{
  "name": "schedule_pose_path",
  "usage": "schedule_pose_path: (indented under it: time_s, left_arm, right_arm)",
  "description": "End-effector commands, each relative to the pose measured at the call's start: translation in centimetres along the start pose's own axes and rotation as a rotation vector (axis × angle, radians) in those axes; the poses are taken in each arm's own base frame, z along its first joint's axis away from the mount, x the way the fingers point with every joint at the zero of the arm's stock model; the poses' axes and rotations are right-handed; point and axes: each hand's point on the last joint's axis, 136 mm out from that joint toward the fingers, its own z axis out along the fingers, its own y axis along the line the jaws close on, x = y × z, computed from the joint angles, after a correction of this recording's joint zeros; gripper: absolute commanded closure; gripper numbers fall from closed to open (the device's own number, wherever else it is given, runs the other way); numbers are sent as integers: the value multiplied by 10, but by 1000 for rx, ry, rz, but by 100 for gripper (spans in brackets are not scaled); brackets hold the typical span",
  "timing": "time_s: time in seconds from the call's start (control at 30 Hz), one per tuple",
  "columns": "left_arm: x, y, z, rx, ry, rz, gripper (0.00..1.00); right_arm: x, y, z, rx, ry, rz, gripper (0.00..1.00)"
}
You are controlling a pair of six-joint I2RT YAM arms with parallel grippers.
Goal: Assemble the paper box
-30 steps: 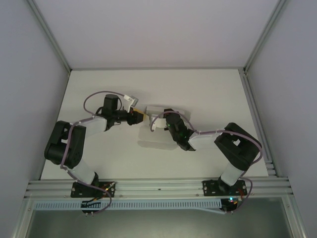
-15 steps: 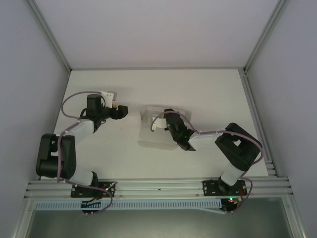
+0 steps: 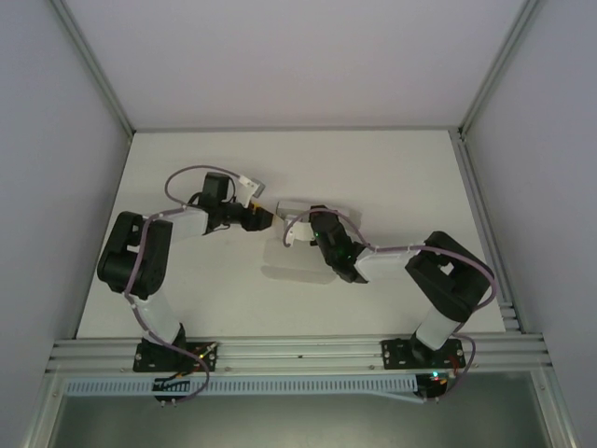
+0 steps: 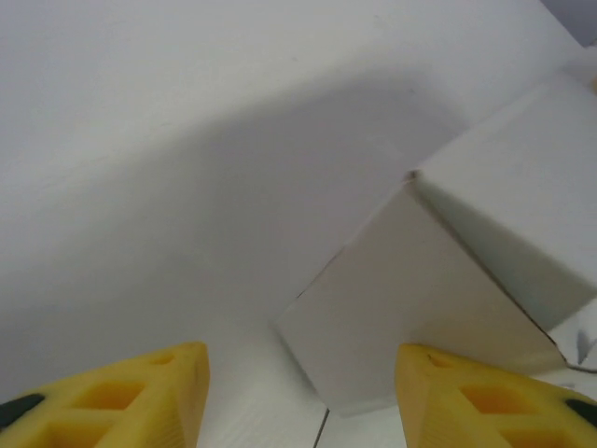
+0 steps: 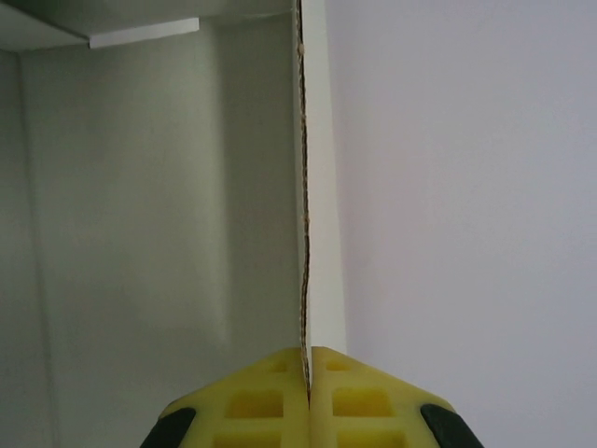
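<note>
Since 0.5 s ago: left gripper [image 3: 265, 217] returned beside box [image 3: 291, 206], jaws part open. Box wall pinched tight by right gripper [image 5: 307, 364]. Next fold judged imminent.

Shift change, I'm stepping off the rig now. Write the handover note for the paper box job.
Right hand: shut on the edge of one panel of the white thin cardboard paper box, near the middle of the white table.
Left hand: open, empty, facing the box from its left.
Done: box partly folded, some walls standing.
Left: fold and close the remaining flaps; I cannot tell how many.
</note>
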Motion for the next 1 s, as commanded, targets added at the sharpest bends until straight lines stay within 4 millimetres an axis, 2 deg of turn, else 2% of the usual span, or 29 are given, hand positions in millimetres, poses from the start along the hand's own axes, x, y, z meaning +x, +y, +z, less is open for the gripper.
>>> schedule_pose_path:
  time_s: [0.0,0.17,0.33,0.43,0.53,0.67,0.87,0.97]
  left_arm:
    - [-1,-23,1,87,-7,60,46]
    - [6,-22,1,68,6,40,46]
    - [24,-14,-9,-32,55,15,46]
    - [31,-9,-20,-98,68,12,40]
    - [27,-10,-21,-97,64,23,38]
    - [16,-7,-13,-70,62,21,37]
    - [5,-34,7,124,48,50,34]
    - [3,-25,14,64,49,45,34]
  right_arm:
    - [-2,-2,3,-3,12,25,100]
    - [-1,-3,3,-1,14,40,100]
    - [2,-4,1,3,28,31,100]
    - [2,-5,-1,2,23,32,100]
    - [0,-5,-3,-2,14,34,100]
    - [-1,-5,-3,-5,7,39,100]
    - [-2,-2,-2,-14,6,43,100]
    - [-4,-7,-4,-1,-2,55,100]
